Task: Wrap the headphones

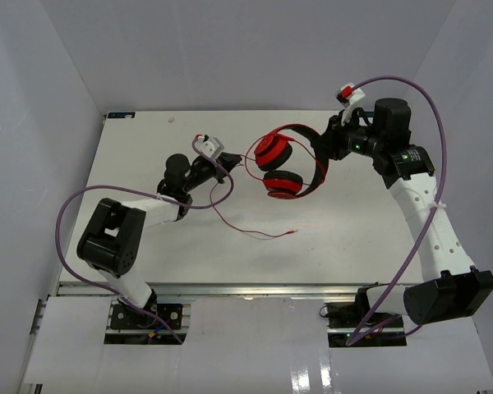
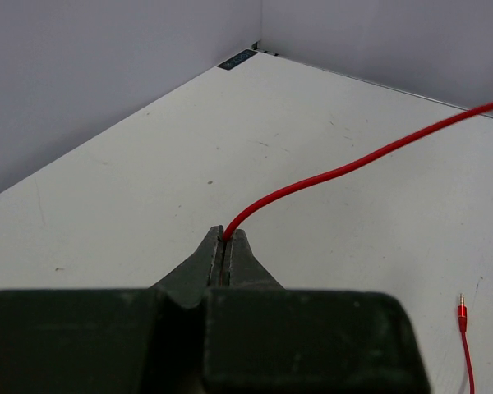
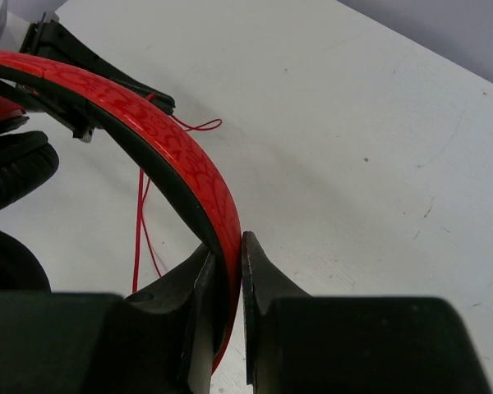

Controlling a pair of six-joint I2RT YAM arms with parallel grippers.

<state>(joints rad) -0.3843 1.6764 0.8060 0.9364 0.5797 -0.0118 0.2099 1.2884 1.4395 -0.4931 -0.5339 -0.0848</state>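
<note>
Held above the bench, right of centre toward the far edge: headphones, right gripper at their right, left gripper at their left, cord trailing nearward.

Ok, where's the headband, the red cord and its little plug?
headband (image 3: 181, 164), right wrist view, red outer band
red cord (image 2: 345, 167), left wrist view, middle stretch
plug (image 2: 462, 312), left wrist view, red barrel

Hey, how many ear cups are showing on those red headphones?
2. The far ear cup is higher in the top view; the near ear cup is right below it.
</note>
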